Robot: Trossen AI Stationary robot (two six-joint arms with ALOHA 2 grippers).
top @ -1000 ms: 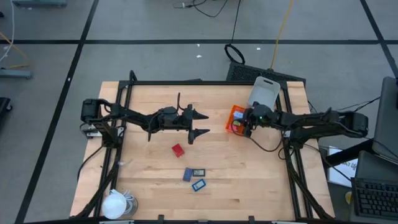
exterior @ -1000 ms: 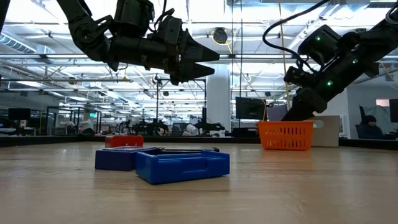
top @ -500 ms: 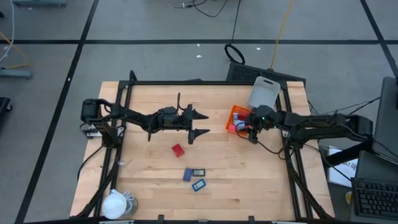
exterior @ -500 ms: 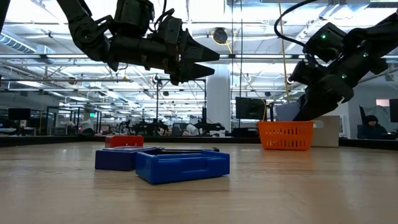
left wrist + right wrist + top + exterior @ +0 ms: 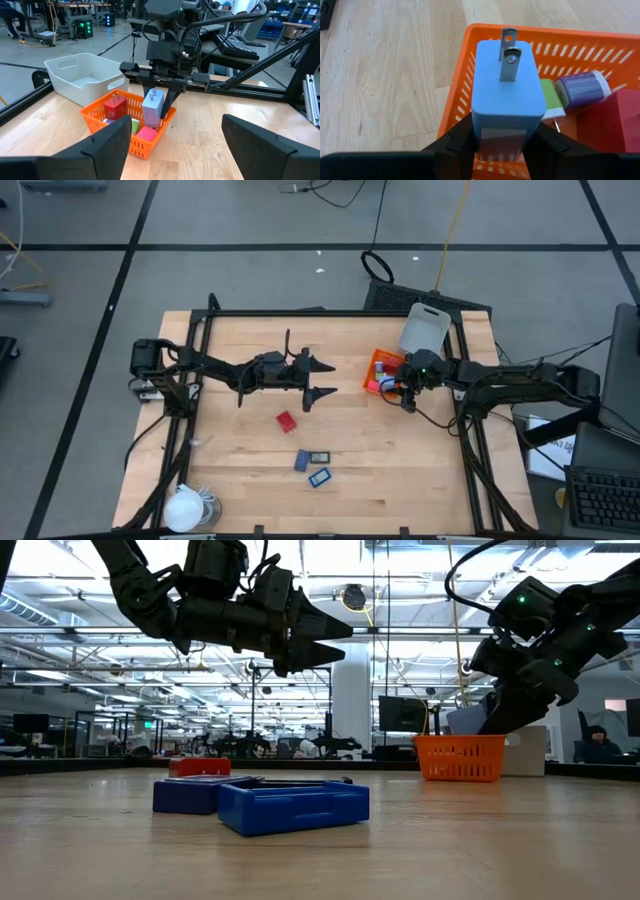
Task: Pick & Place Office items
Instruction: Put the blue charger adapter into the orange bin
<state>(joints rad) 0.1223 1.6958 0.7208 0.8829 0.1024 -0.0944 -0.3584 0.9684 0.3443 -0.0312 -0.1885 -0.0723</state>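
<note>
The right gripper (image 5: 159,102) is clamped on a pale blue plug block (image 5: 507,90), prongs up, just over the near edge of the orange basket (image 5: 95,114) at centre-left of the left wrist view, presumably for release among the pieces already inside. The left gripper (image 5: 322,378) hangs wide open and empty above mid-counter (image 5: 240,450). Below it wait a red block (image 5: 286,421) and blue rectangles (image 5: 318,476).
</note>
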